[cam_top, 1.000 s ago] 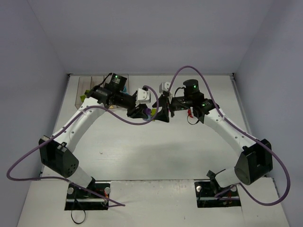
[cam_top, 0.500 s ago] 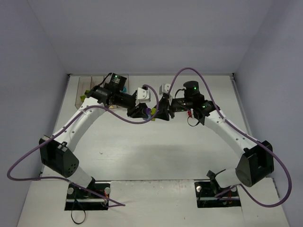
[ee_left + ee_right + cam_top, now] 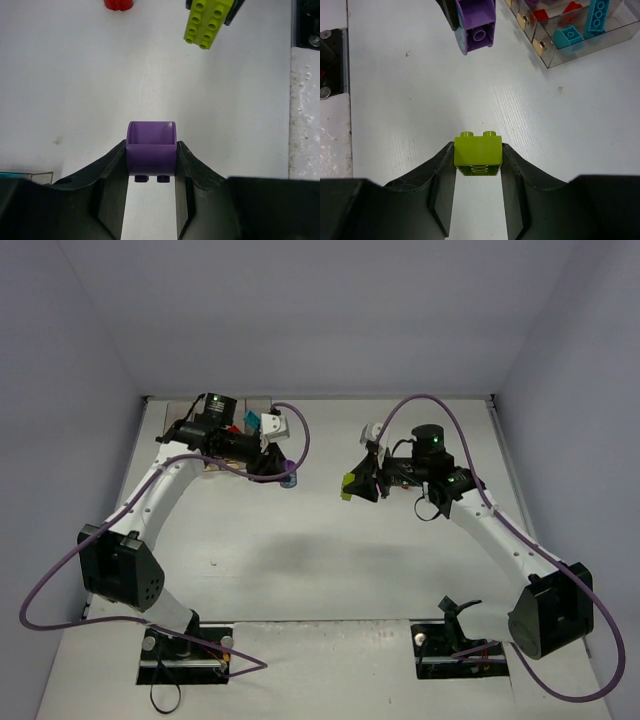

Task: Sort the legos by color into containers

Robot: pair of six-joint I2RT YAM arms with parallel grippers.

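While each arm holds one piece, two legos are in hand: one purple brick (image 3: 151, 150) pinched between the left fingers (image 3: 112, 167) and one lime green brick (image 3: 478, 152) pinched between the right fingers (image 3: 514, 167). Both pairs of fingers are closed narrowly on the sides of their bricks.

**Count.** The right wrist view shows the containers (image 3: 590, 47) beyond the right fingers and to their right, with at least two teal-blue pieces (image 3: 569, 37) and two red pieces (image 3: 542, 13) inside. One more red piece (image 3: 118, 4) lies ahead of the left fingers, cut by the frame edge. How many compartments there are cannot be told.

**Change.** Half a second ago the two pairs of fingers met at mid-surface (image 3: 320, 560), with purple and lime pressed together between them. Now they stand well apart. The left arm has drawn back beside the containers and the right arm has drawn toward its own side.

**Orientation.** Two studs of the purple brick point back toward the left wrist, and its hollow underside faces the right fingers. It is about as wide as it is long. The lime brick's studs point away from the right wrist, toward the left fingers. Seen from the left wrist, its long axis runs steeply, slightly tilted, and the right fingers grip it across its short width.
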